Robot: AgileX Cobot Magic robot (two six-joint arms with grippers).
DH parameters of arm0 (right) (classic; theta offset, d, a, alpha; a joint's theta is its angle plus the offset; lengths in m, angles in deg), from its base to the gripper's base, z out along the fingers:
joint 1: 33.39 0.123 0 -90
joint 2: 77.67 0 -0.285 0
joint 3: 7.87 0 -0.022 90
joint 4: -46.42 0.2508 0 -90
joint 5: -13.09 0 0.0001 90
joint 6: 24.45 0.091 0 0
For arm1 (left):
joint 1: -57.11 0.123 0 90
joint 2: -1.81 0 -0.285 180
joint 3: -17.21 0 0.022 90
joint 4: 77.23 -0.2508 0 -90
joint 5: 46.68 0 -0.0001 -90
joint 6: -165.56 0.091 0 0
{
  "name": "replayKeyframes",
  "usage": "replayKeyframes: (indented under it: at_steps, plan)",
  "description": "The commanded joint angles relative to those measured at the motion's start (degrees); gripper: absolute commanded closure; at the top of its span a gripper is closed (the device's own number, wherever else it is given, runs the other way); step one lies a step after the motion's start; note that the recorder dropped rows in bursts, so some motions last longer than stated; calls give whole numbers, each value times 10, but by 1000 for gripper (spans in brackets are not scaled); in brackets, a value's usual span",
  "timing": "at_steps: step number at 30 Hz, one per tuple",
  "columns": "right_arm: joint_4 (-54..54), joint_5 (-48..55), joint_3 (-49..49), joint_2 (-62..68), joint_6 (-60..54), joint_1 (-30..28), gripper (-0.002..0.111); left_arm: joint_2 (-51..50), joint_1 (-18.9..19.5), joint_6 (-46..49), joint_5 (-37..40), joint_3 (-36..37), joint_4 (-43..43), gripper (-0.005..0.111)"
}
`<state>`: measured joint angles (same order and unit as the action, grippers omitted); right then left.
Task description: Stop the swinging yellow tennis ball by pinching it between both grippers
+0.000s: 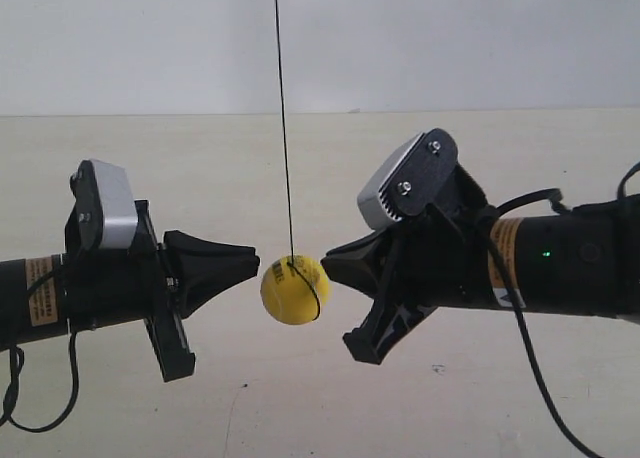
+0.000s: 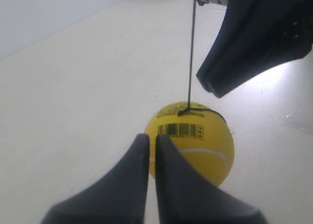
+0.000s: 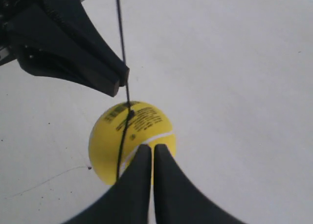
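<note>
The yellow tennis ball [image 1: 293, 290] is hung by a string [image 1: 284, 128] above the worktop [image 1: 120, 408], with gripper tips at its 9 and 3 o'clock. The left gripper [image 2: 151, 142] and right gripper [image 3: 148, 149] are clenched, empty. A barcode sticker [image 2: 181, 130] is borne by the ball; the print on the orange labels [image 1: 40, 290] cannot be read.

Yellow tennis ball [image 1: 294, 289] is hanging at frame centre, filling nearly the whole gap between two closed tips. Gripper at the exterior view's left [image 1: 252, 266] is sitting just beside it; gripper at the exterior view's right [image 1: 328, 264] is touching or almost touching. String [image 1: 283, 118] is rising straight up, barring crossings above. Open space is showing beneath the ball, over the table [image 1: 300, 408]. Cable [image 1: 540, 378] is trailing at lower right.
</note>
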<state>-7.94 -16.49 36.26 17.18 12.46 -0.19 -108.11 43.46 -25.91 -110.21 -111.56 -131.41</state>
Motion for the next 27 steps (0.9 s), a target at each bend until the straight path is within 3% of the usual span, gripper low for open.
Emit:
replayKeyframes:
  at_steps: [1,8,14,27]
  plan:
    - [1,50,-1,-58,7,1,108,42,-2,-30,31,3,27,102]
    - [13,55,24,-126,10,0,108,128,-2,-50,144,42,183,102]
    - [21,83,37,-195,14,0,108,215,-2,-33,154,102,282,102]
    - [63,84,105,-385,39,0,108,452,-2,-62,166,180,320,102]
